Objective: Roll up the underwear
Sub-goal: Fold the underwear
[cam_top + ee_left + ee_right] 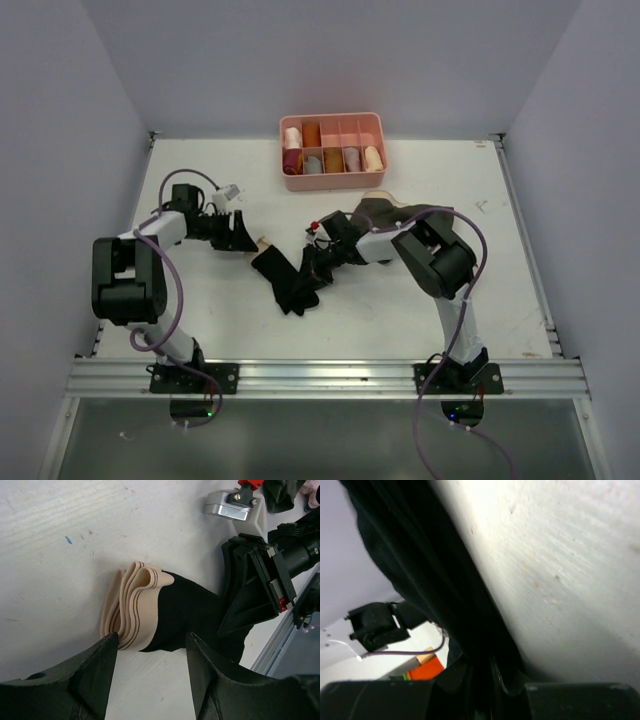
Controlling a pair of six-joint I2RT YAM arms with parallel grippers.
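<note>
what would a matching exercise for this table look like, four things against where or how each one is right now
Things
1. underwear
2. left gripper
3. right gripper
4. pink divided tray

Place or state
a. near the far edge of the table, holding rolled cloths
b. open, by the beige waistband
c. shut on black cloth
d. lying on the table between the two arms

Pairs: 1-d, 2-b, 3-c, 4-a
</note>
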